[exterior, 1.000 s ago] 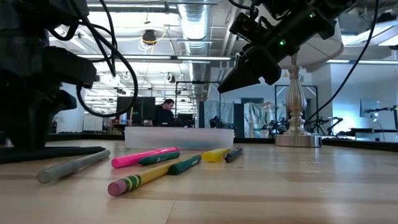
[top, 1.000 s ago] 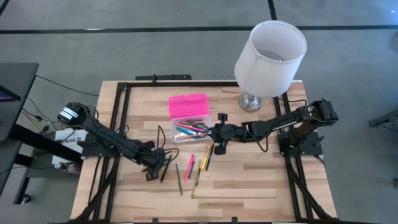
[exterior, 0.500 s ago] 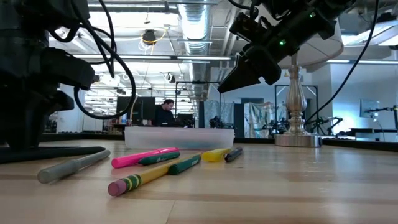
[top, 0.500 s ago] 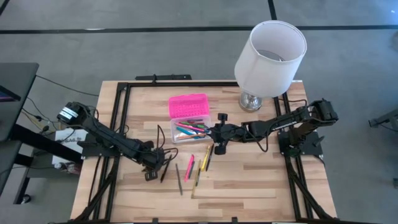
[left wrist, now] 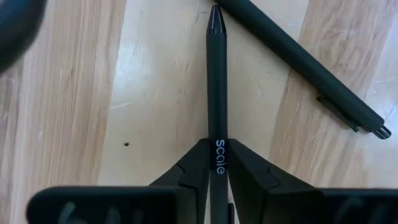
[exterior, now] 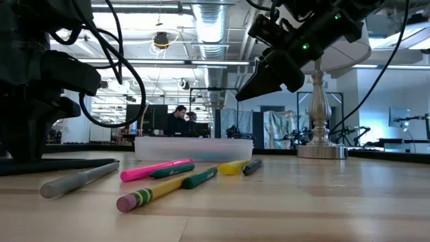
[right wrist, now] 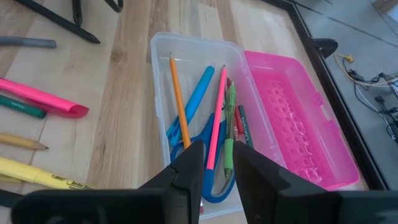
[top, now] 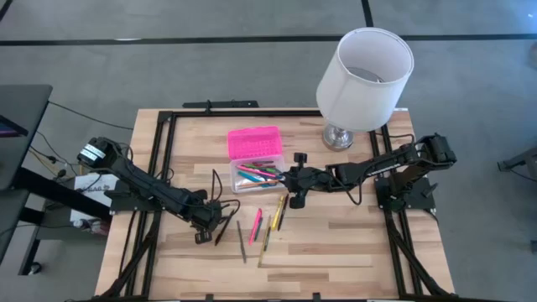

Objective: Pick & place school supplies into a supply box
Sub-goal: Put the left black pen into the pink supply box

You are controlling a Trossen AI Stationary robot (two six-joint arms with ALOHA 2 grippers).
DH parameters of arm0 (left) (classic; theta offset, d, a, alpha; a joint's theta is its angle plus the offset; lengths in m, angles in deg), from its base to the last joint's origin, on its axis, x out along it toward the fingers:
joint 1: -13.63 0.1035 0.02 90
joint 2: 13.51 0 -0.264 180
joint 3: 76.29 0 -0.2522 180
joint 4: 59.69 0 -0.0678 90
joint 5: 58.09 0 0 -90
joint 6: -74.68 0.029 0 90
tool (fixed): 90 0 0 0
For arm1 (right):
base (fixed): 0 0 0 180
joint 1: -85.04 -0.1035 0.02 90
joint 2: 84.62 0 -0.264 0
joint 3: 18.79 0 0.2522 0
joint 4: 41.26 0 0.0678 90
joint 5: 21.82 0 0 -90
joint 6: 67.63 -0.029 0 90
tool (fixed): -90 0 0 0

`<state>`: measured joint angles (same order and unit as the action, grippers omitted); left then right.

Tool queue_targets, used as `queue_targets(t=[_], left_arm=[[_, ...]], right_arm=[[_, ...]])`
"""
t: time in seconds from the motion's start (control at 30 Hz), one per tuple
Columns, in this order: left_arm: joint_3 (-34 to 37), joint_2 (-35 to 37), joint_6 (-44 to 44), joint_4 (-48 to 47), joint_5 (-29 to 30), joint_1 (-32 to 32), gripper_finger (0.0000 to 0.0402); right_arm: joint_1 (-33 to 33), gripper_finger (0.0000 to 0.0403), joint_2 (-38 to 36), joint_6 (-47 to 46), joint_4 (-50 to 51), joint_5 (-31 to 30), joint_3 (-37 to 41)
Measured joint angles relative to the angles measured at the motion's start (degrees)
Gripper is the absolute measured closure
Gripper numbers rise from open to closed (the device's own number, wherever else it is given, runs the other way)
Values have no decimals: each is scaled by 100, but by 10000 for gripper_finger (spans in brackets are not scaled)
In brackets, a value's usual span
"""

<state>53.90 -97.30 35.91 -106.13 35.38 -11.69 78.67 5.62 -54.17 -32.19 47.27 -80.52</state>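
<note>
The left gripper [left wrist: 217, 163] sat low on the table [top: 336, 252] toward its left edge, fingers closed against a black pen [left wrist: 216, 93] lying flat. A second black pen [left wrist: 298, 59] lay just beside it. The right gripper [right wrist: 217, 163] hung over the clear box [right wrist: 163, 50], fingers slightly apart and empty. The box, mid-table, held pencils and scissors [right wrist: 205, 180], its pink lid [right wrist: 298, 130] open.

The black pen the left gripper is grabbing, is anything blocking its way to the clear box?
Partly. The box is open, its pink lid flipped back, but the right gripper hovers over one end. The left gripper has its fingers on the black pen; only bare table lies between.
</note>
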Motion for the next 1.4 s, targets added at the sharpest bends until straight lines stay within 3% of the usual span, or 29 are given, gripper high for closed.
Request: queue_targets(t=[0.33,0.53,0.93,1.2,1.27,1.4], left_arm=[[-4,2,407,-102,231,141,382],[-20,-2,562,-168,491,238,368],[-957,-22,938,-1509,2338,357,374],[-1541,-13,2304,-813,3584,976,371],[-1561,-9,2829,-324,3552,1267,371],[-1561,-9,3759,808,2826,1933,368]], right_arm=[[0,321,0,0,0,0,0],[0,321,0,-1,0,0,0],[0,321,0,0,20,0,0],[0,321,0,0,38,-1,0],[0,321,0,0,58,-2,0],[0,321,0,-2,150,-2,0]])
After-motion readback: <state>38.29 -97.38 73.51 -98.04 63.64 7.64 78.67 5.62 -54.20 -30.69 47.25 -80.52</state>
